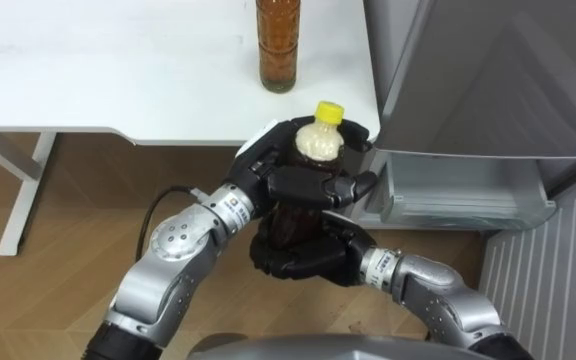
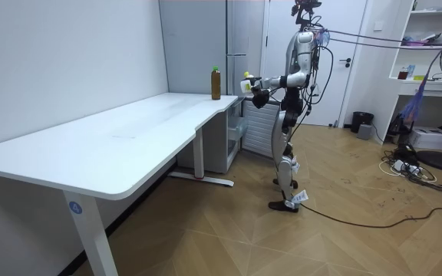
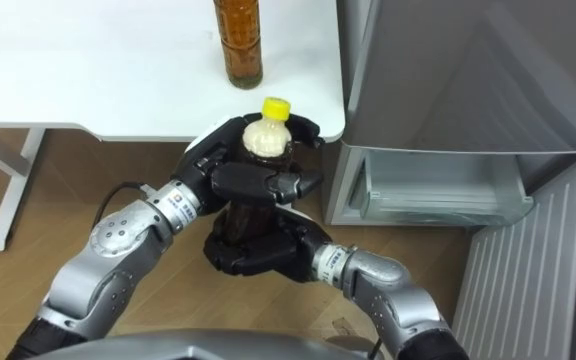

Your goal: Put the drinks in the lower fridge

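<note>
Right hand (image 1: 303, 258) cups bottle (image 1: 318, 143) base.

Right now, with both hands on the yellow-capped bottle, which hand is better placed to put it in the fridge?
Probably the right hand: it cups the base of the bottle, and the open lower fridge lies on the robot's right. The left hand, curled round its upper part, would reach across.

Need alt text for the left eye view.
The left hand grips the neck and the right hand the base of a yellow-capped drink bottle, before the open fridge drawer. A second bottle stands on the white table.
</note>
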### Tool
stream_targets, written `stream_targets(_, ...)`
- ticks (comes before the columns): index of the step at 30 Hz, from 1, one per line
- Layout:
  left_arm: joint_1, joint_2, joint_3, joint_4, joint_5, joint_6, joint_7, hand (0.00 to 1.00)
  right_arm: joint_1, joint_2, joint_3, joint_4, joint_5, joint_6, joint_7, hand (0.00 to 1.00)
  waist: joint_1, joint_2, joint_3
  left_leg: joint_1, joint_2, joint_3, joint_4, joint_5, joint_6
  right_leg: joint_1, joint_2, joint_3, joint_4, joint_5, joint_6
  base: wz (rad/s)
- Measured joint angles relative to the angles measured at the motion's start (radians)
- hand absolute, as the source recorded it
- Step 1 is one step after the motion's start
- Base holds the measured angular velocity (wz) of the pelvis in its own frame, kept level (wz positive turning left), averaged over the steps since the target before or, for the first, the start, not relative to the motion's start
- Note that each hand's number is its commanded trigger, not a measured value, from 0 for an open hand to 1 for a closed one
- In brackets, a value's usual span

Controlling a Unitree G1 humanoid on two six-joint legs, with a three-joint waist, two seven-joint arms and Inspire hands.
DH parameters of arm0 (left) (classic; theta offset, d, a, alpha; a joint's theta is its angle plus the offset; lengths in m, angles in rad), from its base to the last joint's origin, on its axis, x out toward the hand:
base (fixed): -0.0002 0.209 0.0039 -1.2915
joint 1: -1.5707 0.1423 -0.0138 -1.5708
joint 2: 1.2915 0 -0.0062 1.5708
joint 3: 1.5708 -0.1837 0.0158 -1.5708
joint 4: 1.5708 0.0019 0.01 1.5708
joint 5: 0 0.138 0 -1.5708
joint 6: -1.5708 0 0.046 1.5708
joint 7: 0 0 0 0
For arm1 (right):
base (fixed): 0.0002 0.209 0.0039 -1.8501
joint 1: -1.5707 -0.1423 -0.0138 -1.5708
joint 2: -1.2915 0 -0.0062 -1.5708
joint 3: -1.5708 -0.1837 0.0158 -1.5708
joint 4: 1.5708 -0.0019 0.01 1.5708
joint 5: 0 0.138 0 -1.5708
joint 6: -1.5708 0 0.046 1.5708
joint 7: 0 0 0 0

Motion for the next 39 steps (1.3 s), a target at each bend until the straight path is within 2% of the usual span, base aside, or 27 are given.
stream_targets(4,-0.003,0.000,0.002,0.000,-0.008,-0.005,-0.002,0.00,0.000,-0.003,0.000,0.000,0.003,-0.006,0.000,1.00,0.001,0.001,0.0009,-0.001,0.000,0.000,0.000,0.000,0.000,0.000,0.000,0.001,0.000,0.000,0.000,0.00)
stream_targets(6,-0.013,0.000,0.007,0.000,-0.056,-0.006,-0.002,0.01,0.000,-0.005,-0.001,0.000,0.035,-0.006,0.003,1.00,-0.001,0.002,0.0023,-0.002,0.000,-0.002,0.000,0.000,0.000,0.000,0.001,0.001,0.000,0.000,0.000,0.00)
stream_targets(7,-0.014,-0.001,0.010,0.000,-0.071,-0.006,-0.002,0.84,0.000,-0.006,-0.002,0.000,0.041,-0.006,0.005,1.00,-0.002,0.002,0.0023,-0.002,0.000,-0.001,0.000,0.000,0.000,0.000,0.001,0.002,0.000,0.000,0.000,0.00)
stream_targets(8,-0.014,-0.005,0.017,0.000,-0.109,-0.010,-0.002,1.00,0.002,-0.007,-0.003,0.000,0.060,-0.006,0.008,1.00,-0.002,0.002,0.0026,-0.003,0.000,-0.001,-0.001,0.000,0.000,0.000,0.001,0.002,0.000,0.000,0.000,0.00)
stream_targets(12,-0.014,-0.010,0.036,-0.007,-0.217,-0.019,-0.005,1.00,0.003,-0.008,-0.013,0.000,0.063,0.008,0.025,1.00,-0.005,0.005,0.0041,-0.008,0.001,-0.001,0.001,0.000,0.000,-0.005,0.001,0.001,0.000,0.000,0.000,0.00)
stream_targets(19,-0.015,-0.021,0.042,-0.008,-0.218,-0.019,-0.001,1.00,0.003,-0.011,0.010,0.000,0.057,0.018,0.057,1.00,-0.011,0.006,0.0032,-0.015,0.001,-0.001,0.001,0.000,0.000,-0.011,0.001,0.000,0.000,0.000,0.000,0.00)
stream_targets(20,-0.015,-0.024,0.042,-0.008,-0.219,-0.019,-0.001,1.00,0.003,-0.011,0.013,0.000,0.053,0.018,0.059,1.00,-0.011,0.007,0.0010,-0.018,0.001,-0.001,0.001,0.000,0.000,-0.014,0.001,0.001,0.000,0.000,0.000,0.00)
stream_targets(29,-0.015,-0.020,0.041,-0.007,-0.219,-0.019,-0.001,1.00,0.002,-0.017,0.023,0.000,0.017,0.029,0.061,1.00,-0.019,0.009,-0.0016,-0.018,0.001,-0.001,0.002,0.000,0.000,-0.015,0.001,0.001,0.001,0.000,0.000,0.00)
stream_targets(30,-0.015,-0.018,0.041,-0.007,-0.219,-0.019,-0.001,0.02,0.002,-0.017,0.025,0.000,0.017,0.030,0.061,1.00,-0.022,0.009,-0.0017,-0.018,0.001,-0.002,0.002,0.000,0.000,-0.015,0.001,0.001,0.001,0.000,0.000,0.00)
stream_targets(31,-0.015,-0.018,0.041,-0.007,-0.219,-0.019,-0.001,0.00,0.002,-0.017,0.027,0.000,0.017,0.031,0.061,1.00,-0.024,0.009,-0.0017,-0.018,0.001,-0.002,0.003,0.000,0.000,-0.015,0.001,0.001,0.001,0.000,0.000,0.00)
stream_targets(37,-0.015,0.000,0.042,-0.007,-0.245,-0.017,-0.001,0.00,0.002,-0.028,0.030,-0.003,0.014,0.039,0.067,1.00,-0.025,0.009,-0.0025,-0.017,0.001,-0.002,0.009,0.000,0.000,-0.017,0.001,0.003,0.004,0.000,0.000,0.00)
stream_targets(39,-0.015,-0.001,0.047,-0.007,-0.290,-0.017,-0.001,0.00,0.003,-0.027,0.029,-0.004,0.022,0.039,0.070,1.00,-0.025,0.009,-0.0026,-0.018,0.001,-0.002,0.012,0.000,0.000,-0.016,0.001,0.003,0.004,0.000,0.000,0.00)
